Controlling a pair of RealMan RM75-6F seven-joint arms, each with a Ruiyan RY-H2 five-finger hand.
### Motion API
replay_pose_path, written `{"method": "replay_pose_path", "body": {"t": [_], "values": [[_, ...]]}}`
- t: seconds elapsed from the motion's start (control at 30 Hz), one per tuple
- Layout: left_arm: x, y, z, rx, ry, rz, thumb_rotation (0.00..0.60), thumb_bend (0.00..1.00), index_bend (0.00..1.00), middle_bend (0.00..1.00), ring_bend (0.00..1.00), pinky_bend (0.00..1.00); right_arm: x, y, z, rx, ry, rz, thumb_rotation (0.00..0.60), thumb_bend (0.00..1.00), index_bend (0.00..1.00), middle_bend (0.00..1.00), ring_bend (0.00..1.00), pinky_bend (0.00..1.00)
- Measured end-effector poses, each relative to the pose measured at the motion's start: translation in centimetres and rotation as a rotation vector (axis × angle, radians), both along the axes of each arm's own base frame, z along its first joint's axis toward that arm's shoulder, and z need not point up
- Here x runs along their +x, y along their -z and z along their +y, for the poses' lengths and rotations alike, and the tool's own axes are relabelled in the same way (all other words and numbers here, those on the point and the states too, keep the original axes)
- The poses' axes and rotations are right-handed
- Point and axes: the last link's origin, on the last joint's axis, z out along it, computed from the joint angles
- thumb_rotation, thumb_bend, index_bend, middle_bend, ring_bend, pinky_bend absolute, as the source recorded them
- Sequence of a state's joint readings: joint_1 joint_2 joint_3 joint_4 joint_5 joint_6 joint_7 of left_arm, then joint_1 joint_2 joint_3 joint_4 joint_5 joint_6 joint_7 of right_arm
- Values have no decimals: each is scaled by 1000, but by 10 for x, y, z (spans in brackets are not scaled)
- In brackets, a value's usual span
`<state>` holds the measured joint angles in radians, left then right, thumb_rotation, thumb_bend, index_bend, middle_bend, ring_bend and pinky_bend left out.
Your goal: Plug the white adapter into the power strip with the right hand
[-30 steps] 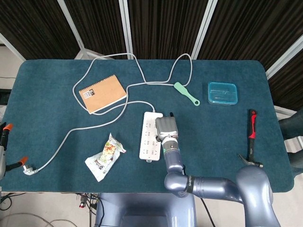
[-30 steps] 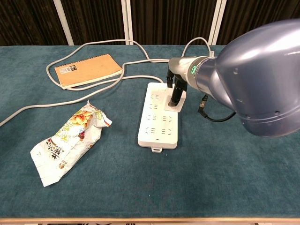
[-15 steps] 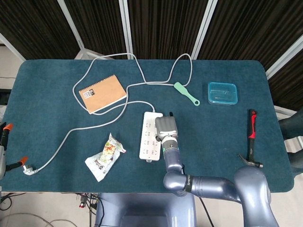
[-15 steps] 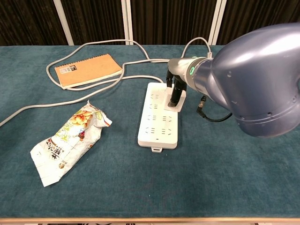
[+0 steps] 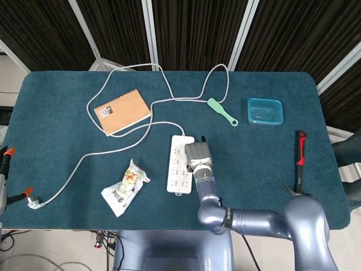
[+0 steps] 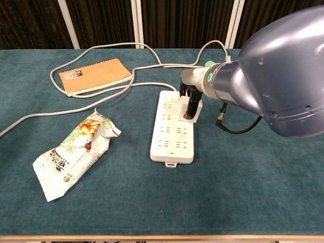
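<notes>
**Right hand held white adapter against power strip, mid-table**

At the near edge of the table [image 5: 51, 101], toward the left corner, a grey plug [image 5: 35, 203] lay at the end of a long grey cord [image 5: 90, 155]. A crumpled snack packet [image 6: 73, 152] lay right of it, near the front edge.

The power strip [image 6: 172, 129] lay flat near the middle of the table, its long side running front to back and its own lead leaving the far end. The right arm [image 6: 283, 76] reached in from the near right. The right hand [image 6: 192, 98] was closed on the white adapter [image 6: 188, 114], dark fingers [image 6: 193, 106] clamped over its top. The adapter sat on the right-hand row of sockets in the far half of the strip, touching the strip's face. Whether its pins were seated could not be determined from either view. A short black cable [image 6: 228, 121] looped from the wrist to the cloth just right of the strip.

The left hand was partly visible at the left edge of the head view.

Near the right edge lay a hammer [image 5: 300, 166] with a red and black handle. Farther back, left of centre, lay a brown spiral notebook [image 5: 122, 111], with the cord curving around it. Beyond centre lay a green handled tool [image 5: 221, 112], and to its right a clear blue box [image 5: 265, 110].
</notes>
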<state>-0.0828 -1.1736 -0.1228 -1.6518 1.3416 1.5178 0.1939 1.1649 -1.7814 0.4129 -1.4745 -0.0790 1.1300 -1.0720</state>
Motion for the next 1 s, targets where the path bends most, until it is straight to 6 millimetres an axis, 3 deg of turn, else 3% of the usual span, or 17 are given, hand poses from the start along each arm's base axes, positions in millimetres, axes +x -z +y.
{"method": "replay_pose_path", "body": {"t": [0.3,0.7,1.0], "values": [[0,1,0,-2,-1,2,600,70,86,0,0,0,1,-5,-1,1,4,-13,600,476,382,302,217,61],[1,3,-1,-8,1,9,600,70,87,0,0,0,-6,-25,3,24,1,20,600,476,314,242,146,36],[1,3,-1,-9,-2,10,600,70,87,0,0,0,-11,-60,12,15,-8,-19,600,476,311,233,133,67]]}}
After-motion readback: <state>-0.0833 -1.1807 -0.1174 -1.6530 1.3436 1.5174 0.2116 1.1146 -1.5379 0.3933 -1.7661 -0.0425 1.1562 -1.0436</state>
